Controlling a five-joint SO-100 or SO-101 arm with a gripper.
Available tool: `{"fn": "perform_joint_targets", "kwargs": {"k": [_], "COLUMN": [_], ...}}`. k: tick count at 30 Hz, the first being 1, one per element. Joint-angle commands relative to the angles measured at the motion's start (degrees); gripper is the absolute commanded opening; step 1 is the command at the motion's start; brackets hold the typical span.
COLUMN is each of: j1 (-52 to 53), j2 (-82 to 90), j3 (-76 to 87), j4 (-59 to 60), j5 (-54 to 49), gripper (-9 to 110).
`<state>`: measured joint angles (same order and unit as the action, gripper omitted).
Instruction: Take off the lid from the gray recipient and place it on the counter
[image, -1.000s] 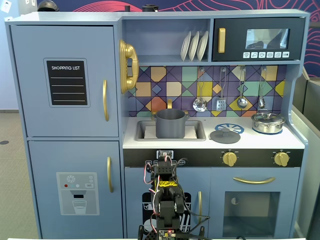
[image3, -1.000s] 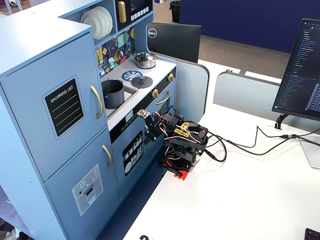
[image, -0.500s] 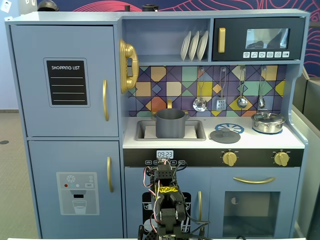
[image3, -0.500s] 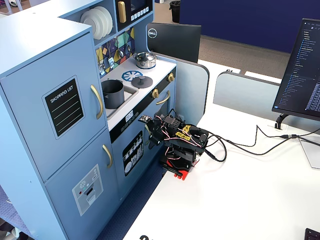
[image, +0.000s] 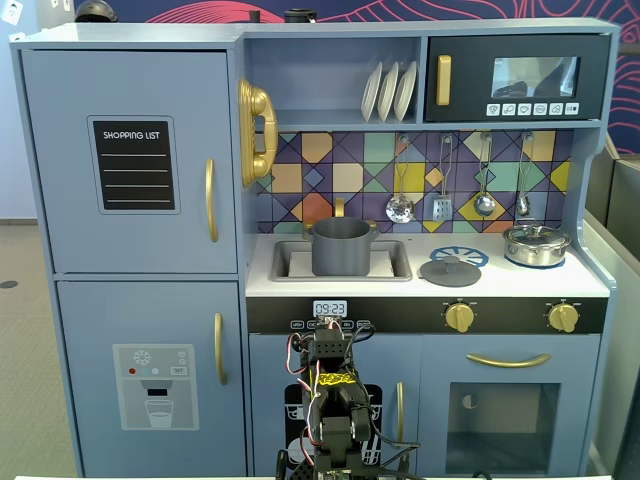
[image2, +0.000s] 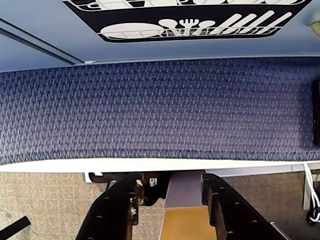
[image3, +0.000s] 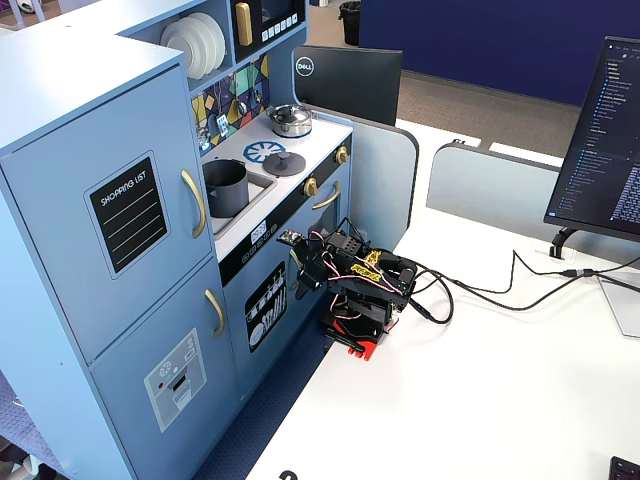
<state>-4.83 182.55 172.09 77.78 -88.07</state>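
Kitchen set first, since it fills most of what we see: a blue toy one with a "SHOPPING LIST" board on the fridge door and a little clock panel that seems to read 09:23. In a fixed view there's a Dell monitor behind it.

On the counter, which is our working surface, the gray recipient sits in the sink recess with its top open. The lid lies flat just right of the sink, next to the blue burner ring. So we reckon the job's basically done.

That'd explain the arm being folded low on the white desk, right up by the front of the kitchen set. In the wrist view the gripper has its fingers apart, holding nothing, pointing at the carpet.
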Motion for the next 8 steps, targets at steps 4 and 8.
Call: {"fn": "perform_joint_targets", "kwargs": {"k": [4, 8], "j1": [0.0, 0.0], "j2": [-0.53, -0.53], "j3": [-0.09, -0.09], "j4": [9.84, 9.84], "j5": [1.49, 1.49], "gripper": [8, 8]}}
